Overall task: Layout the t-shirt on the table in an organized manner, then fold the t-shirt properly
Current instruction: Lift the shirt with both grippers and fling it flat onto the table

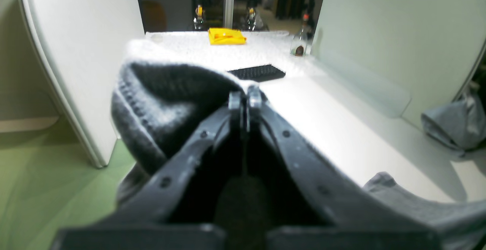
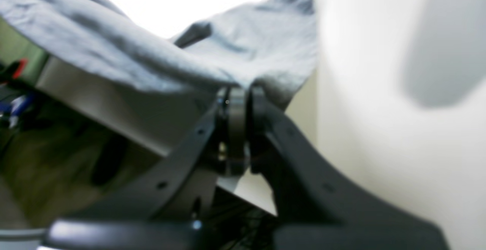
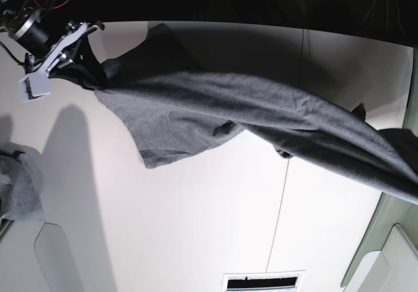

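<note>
Up close in the left wrist view, the left gripper [image 1: 245, 97] pinches the heather-grey cotton t-shirt [image 1: 159, 105] above the smooth white table [image 1: 341, 124]. Right wrist view: the right gripper [image 2: 241, 98] clamps its hem. Base view: the shirt hangs stretched between both.

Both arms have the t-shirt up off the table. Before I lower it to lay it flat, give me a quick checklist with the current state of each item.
1. Left gripper shut on the t-shirt: ok.
2. Right gripper shut on the fabric: ok.
3. Shirt stretched evenly between the grips: not ok, one flap hangs low with folds mid-span.
4. Landing area on the table free of other items: ok; the smaller grey cloth lies at the edge.
5. Which shirt parts each gripper holds: cannot tell.
6. Left arm visible in base view: not ok, out of frame.
</note>
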`<act>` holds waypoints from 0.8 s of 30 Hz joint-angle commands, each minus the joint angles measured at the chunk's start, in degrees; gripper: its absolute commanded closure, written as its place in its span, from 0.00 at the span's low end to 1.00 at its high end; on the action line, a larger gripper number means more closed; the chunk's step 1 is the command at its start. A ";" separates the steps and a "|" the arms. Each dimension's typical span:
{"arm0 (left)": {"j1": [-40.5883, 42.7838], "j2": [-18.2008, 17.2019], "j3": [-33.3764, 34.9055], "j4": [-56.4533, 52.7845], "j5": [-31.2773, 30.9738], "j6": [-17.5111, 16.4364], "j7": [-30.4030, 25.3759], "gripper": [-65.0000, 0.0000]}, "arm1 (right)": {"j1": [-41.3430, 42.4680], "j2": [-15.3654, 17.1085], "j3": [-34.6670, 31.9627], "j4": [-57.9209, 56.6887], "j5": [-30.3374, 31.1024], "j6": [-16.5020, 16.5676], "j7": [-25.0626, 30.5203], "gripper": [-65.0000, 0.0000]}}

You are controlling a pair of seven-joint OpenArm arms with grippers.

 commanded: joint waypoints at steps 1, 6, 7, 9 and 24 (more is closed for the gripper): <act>-0.57 -1.01 -0.52 0.85 -2.49 -0.32 -2.08 1.00 | -0.02 0.46 2.25 1.81 1.70 0.37 1.36 1.00; -0.55 2.43 -3.23 1.44 -6.12 -0.32 0.55 1.00 | 0.00 0.46 13.16 3.34 6.93 0.81 -0.98 1.00; -0.55 3.19 -4.04 1.44 -8.07 -0.32 2.40 1.00 | 0.00 0.44 14.91 3.34 8.20 1.40 -1.73 1.00; -0.55 4.61 -5.57 1.44 -12.83 -0.32 6.80 1.00 | 0.00 0.46 17.33 3.34 9.92 1.70 -3.39 1.00; 0.87 6.19 -14.03 8.66 -13.32 -0.32 9.03 1.00 | -2.19 4.44 33.40 9.77 15.41 1.68 -6.45 1.00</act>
